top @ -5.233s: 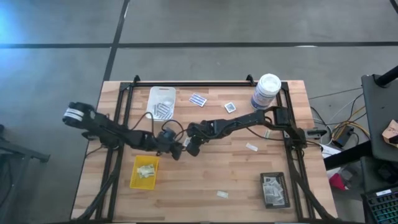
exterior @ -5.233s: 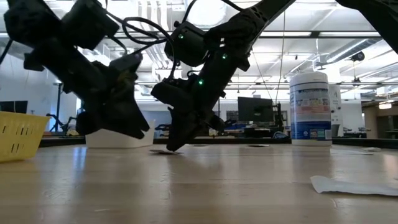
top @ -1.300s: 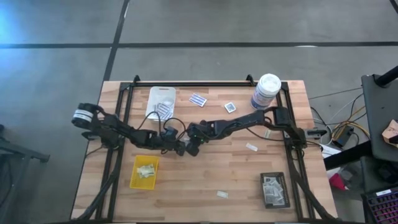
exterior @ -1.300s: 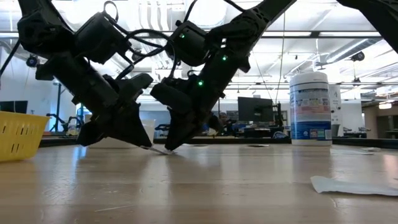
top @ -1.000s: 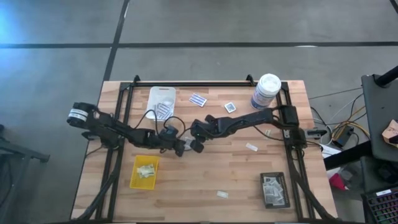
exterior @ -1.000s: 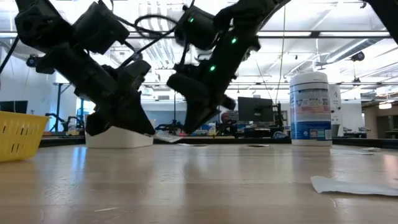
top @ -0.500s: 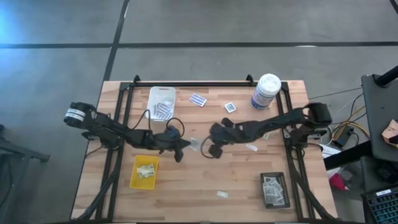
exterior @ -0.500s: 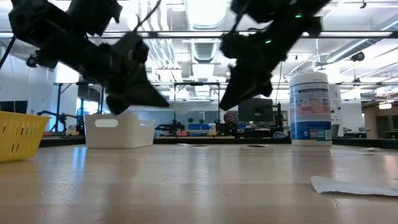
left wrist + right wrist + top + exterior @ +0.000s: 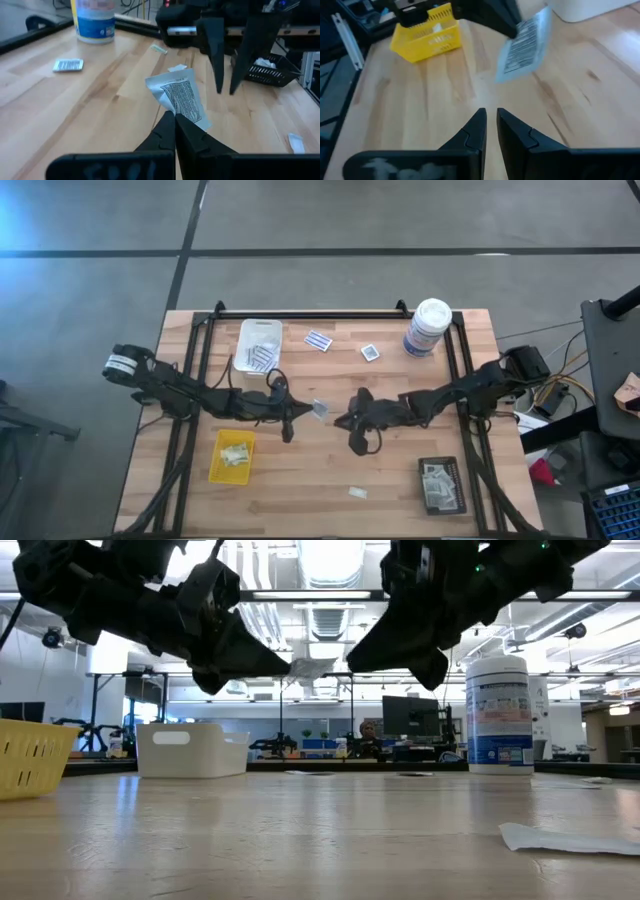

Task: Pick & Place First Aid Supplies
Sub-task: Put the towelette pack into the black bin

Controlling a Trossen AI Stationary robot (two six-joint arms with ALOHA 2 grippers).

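Observation:
A small white packet (image 9: pixel 318 408) printed with dark text is one of the first aid supplies. It hangs in the air over the table's middle, in my left gripper (image 9: pixel 306 411), which is shut on it. It also shows in the left wrist view (image 9: pixel 180 95) and the low view (image 9: pixel 312 667). My right gripper (image 9: pixel 343 421) stands just right of the packet, apart from it. Its fingers (image 9: pixel 491 117) are a little open with nothing between them. More supplies lie on the table: a striped packet (image 9: pixel 319 340), a square packet (image 9: pixel 370 352) and a pale strip (image 9: pixel 357 493). My left gripper pinches the packet by one edge (image 9: pixel 171 104) between its two fingertips. The fingers come nearly level from the table's left. The packet sticks out beyond the tips toward the right gripper, lifted clear of the table.
A white tray (image 9: pixel 260 345) with packets stands at the far left. A yellow tray (image 9: pixel 233 455) stands near left and a black tray (image 9: pixel 441 485) near right. A tall white canister (image 9: pixel 428 327) stands at the far right. Another packet (image 9: pixel 570 837) lies on the wood.
My left gripper has risen and rolled, lifting the packet off the table into the air. My right gripper has drawn away from the packet toward the table's right edge and risen well off the table.

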